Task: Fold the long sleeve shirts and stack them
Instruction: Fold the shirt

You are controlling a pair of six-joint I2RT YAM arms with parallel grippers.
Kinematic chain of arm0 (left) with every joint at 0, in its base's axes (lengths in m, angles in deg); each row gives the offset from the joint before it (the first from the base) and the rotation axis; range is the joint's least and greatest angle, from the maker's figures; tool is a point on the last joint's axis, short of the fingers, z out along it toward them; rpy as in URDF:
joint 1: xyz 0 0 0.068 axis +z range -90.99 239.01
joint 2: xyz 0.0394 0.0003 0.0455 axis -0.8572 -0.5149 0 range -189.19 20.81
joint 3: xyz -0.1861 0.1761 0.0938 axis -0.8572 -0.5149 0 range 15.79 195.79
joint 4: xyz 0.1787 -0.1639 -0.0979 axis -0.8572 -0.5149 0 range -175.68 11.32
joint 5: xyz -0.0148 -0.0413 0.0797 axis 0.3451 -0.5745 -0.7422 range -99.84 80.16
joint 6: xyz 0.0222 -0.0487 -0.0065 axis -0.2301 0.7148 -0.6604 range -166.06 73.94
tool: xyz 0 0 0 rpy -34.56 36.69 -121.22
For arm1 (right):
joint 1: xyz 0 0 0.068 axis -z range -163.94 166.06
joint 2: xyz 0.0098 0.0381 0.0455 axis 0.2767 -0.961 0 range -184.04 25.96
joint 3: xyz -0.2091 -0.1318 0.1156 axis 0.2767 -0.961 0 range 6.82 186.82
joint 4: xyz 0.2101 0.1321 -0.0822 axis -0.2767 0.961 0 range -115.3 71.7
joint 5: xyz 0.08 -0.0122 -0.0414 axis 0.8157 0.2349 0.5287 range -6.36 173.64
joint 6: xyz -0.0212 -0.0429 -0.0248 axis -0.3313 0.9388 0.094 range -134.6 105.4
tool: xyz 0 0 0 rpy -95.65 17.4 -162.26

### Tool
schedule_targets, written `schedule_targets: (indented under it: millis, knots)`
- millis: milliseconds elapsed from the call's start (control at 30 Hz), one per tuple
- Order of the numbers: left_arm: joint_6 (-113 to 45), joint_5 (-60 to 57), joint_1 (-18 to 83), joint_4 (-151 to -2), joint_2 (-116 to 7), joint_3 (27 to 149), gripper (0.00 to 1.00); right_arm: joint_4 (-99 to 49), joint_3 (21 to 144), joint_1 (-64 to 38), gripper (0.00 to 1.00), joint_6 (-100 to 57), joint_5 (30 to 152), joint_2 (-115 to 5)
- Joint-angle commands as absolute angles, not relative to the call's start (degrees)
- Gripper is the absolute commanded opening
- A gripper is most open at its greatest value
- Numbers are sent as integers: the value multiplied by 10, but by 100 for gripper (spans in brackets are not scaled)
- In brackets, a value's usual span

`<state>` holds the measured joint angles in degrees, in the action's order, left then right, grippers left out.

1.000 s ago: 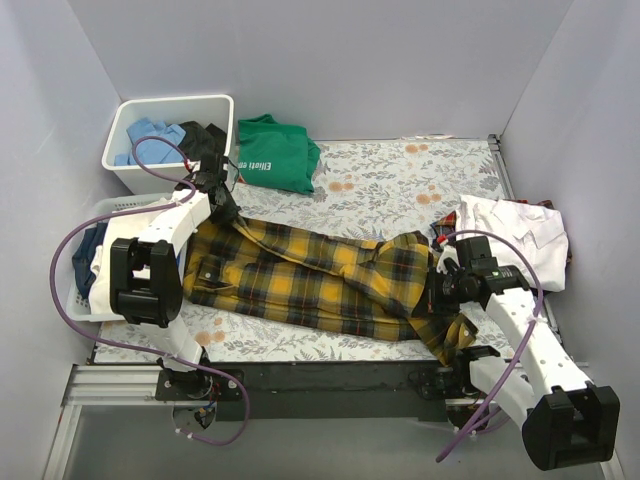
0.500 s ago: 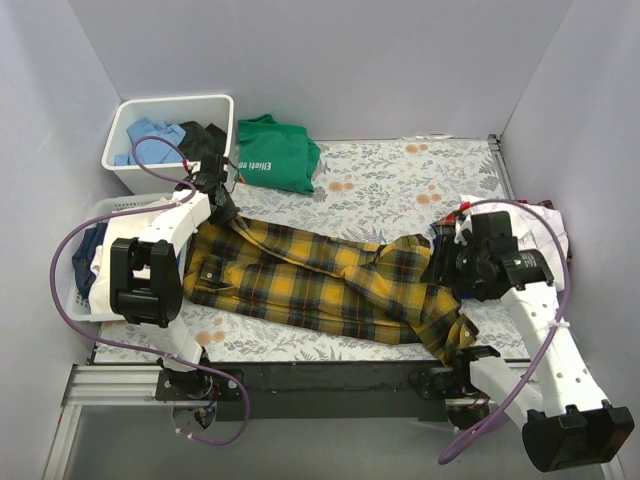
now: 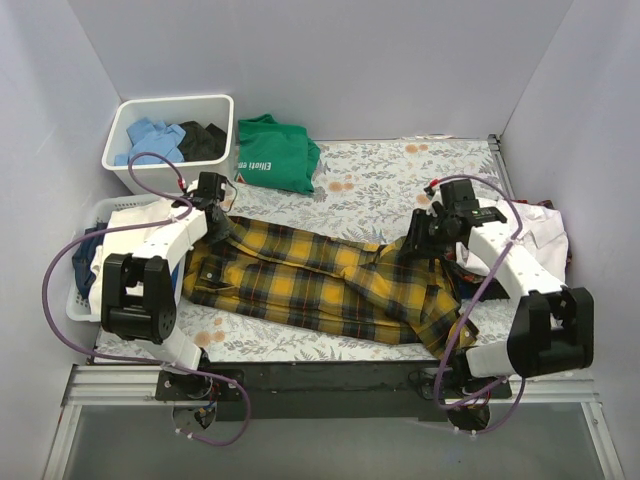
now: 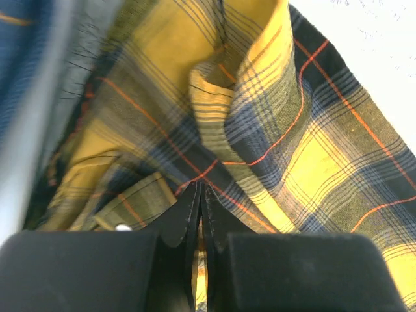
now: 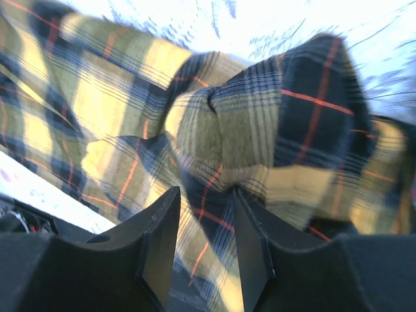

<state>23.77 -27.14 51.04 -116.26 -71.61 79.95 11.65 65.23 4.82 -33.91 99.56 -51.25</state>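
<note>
The yellow-and-black plaid long sleeve shirt (image 3: 320, 280) lies spread across the middle of the table. My left gripper (image 3: 224, 230) is at its upper left corner, by the collar. In the left wrist view its tips (image 4: 199, 190) are pressed together against the plaid cloth (image 4: 312, 149); I cannot tell whether a fold is pinched. My right gripper (image 3: 425, 238) hangs over the shirt's bunched right end. Its jaws (image 5: 205, 191) stand apart, with a plaid fold (image 5: 247, 130) just beyond the tips. The white long sleeve shirt (image 3: 548, 232) lies at the right edge, partly behind the right arm.
A white bin (image 3: 120, 165) with blue and black clothes stands at the back left. A green T-shirt (image 3: 275, 150) lies beside it. A basket (image 3: 82, 300) of clothes sits at the left edge. The floral tablecloth (image 3: 400, 180) shows behind the plaid shirt.
The right arm moved away from me over the shirt's right end, and its jaws opened. The left gripper slid toward me along the collar and closed fully.
</note>
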Motion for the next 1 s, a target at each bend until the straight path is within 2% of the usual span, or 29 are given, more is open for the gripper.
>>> schedule_targets:
  millis: [0, 100, 167, 233, 267, 467, 500, 733, 967]
  knots:
    - [222, -326, 514, -1164, -668, 796, 0, 62, 629, 38, 45, -335, 1035, -556]
    - [214, -338, 514, -1163, -668, 798, 0, 58, 635, 38, 44, -338, 1012, -598]
    - [211, -333, 514, -1159, -667, 801, 9, 60, 646, 38, 44, -340, 990, -637]
    - [207, -329, 514, -1159, -673, 817, 14, 62, 655, 42, 42, -347, 976, -684]
    - [207, -324, 514, -1160, -680, 824, 25, 65, 670, 45, 42, -351, 964, -702]
    - [219, -304, 514, -1165, -715, 870, 35, 88, 755, 80, 38, -361, 895, -813]
    - [221, -301, 514, -1165, -724, 876, 41, 91, 783, 86, 38, -359, 889, -823]
    - [249, -305, 514, -1154, -789, 898, 51, 129, 898, 124, 38, -303, 840, -884]
    - [269, -307, 514, -1138, -845, 916, 56, 142, 916, 178, 38, -297, 849, -890]
